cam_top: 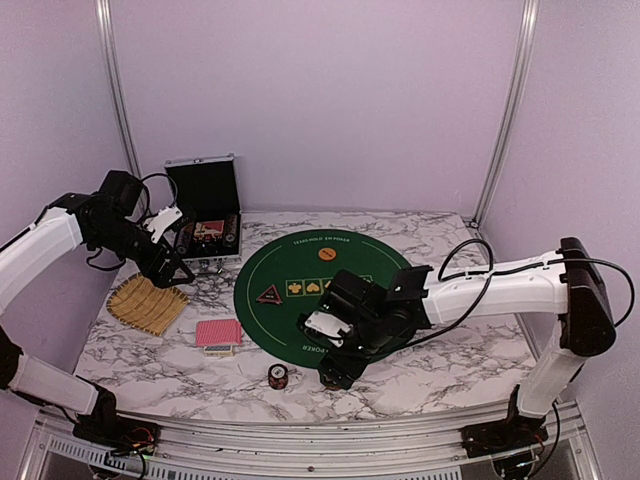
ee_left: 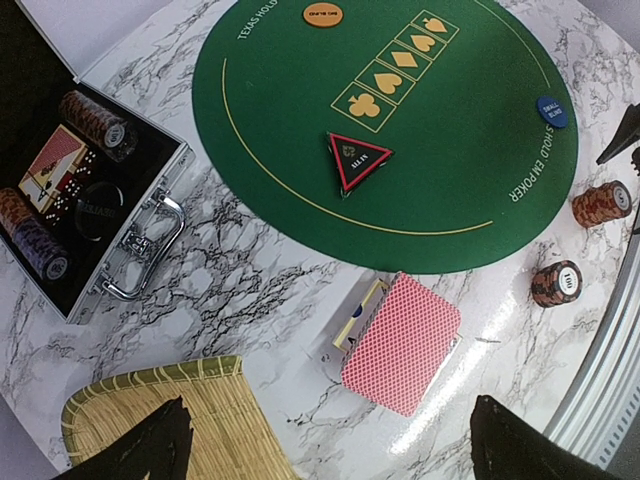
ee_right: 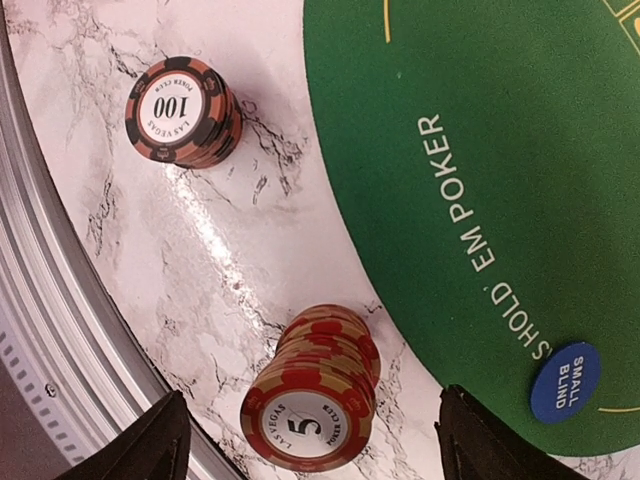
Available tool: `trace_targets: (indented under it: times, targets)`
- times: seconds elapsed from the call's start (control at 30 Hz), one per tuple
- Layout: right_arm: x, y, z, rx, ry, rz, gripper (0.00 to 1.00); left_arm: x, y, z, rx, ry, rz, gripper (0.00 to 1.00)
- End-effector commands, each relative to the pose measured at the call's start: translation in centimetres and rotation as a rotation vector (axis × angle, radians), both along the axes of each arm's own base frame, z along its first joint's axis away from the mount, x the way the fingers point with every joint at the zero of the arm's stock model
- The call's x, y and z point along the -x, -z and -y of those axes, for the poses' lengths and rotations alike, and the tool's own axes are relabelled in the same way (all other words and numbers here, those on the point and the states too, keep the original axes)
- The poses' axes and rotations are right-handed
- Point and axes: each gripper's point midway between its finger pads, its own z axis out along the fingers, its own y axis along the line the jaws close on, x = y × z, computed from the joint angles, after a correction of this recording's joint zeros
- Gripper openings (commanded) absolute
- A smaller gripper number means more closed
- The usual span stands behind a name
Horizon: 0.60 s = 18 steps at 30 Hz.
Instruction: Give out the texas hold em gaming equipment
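Note:
My right gripper (ee_right: 315, 448) is open, its fingers standing on either side of a red "5" chip stack (ee_right: 315, 395) without touching it. This stack sits on the marble just off the green mat (ee_right: 500, 150). A dark "100" chip stack (ee_right: 183, 110) stands further along the front edge, also seen from above (cam_top: 277, 376). A blue disc (ee_right: 565, 382) lies on the mat's rim. The red-backed cards (ee_left: 400, 342) lie on the marble. A triangular marker (ee_left: 358, 160) and an orange disc (ee_left: 322, 14) rest on the mat. My left gripper (ee_left: 335, 455) hangs open and empty, high over the straw tray's edge.
The open silver case (ee_left: 80, 190) at the back left holds more chip rolls and cards. The yellow straw tray (ee_left: 170, 420) lies in front of it. The table's metal front rail (ee_right: 60, 330) runs close by the chip stacks. My right gripper (cam_top: 335, 372) hovers at the mat's front edge.

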Motion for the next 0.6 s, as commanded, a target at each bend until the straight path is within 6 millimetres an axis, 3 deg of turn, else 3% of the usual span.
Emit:
trace_targets:
  times: [0.0,0.4,0.57]
  targets:
    - [-0.3,-0.4,-1.1,-0.017,-0.006,0.016,0.82,0.5,-1.0,0.3,0.011,0.019,0.007,0.99]
    - [-0.5,0.3,-1.0,-0.008,-0.006,0.028,0.68,0.5,-0.9,0.1,0.002,0.020,0.008,0.99]
    - [-0.2,0.9,-0.7,0.005,-0.012,0.013,0.68,0.5,-0.9,0.1,0.000,0.018,0.011,0.99]
